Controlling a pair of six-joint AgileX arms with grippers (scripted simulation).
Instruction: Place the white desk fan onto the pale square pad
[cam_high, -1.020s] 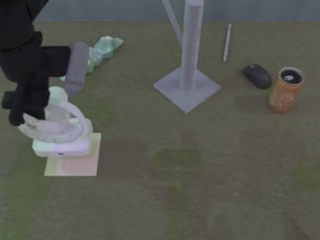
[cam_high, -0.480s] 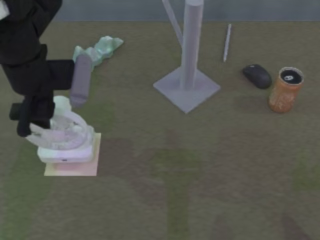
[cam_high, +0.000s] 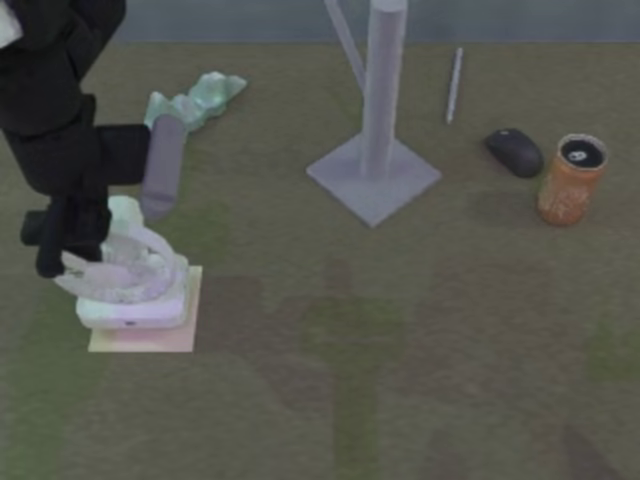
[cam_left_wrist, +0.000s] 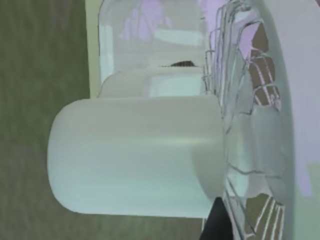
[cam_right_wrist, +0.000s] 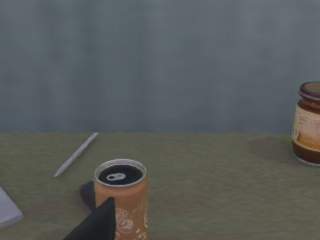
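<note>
The white desk fan (cam_high: 130, 285) is over the far part of the pale square pad (cam_high: 150, 338), its rectangular base covering much of the sheet and overhanging a little on the left. I cannot tell whether the base touches the pad. My left gripper (cam_high: 70, 262) is shut on the fan's round cage from the left. In the left wrist view the motor hump of the fan (cam_left_wrist: 135, 155) fills the picture, with one black fingertip (cam_left_wrist: 217, 225) against the cage. My right gripper (cam_right_wrist: 150, 235) is parked out of the top view and open, holding nothing.
A grey pole on a square plate (cam_high: 375, 178) stands at the back centre. A pen (cam_high: 453, 85), a black mouse (cam_high: 514, 152) and an orange can (cam_high: 570, 178) are at the back right. A crumpled green-white object (cam_high: 195, 100) is behind the fan. A brown jar (cam_right_wrist: 307, 125) shows in the right wrist view.
My left gripper has carried the fan to the right and toward the near side, over the pad. In the last half second it has hardly shifted.
</note>
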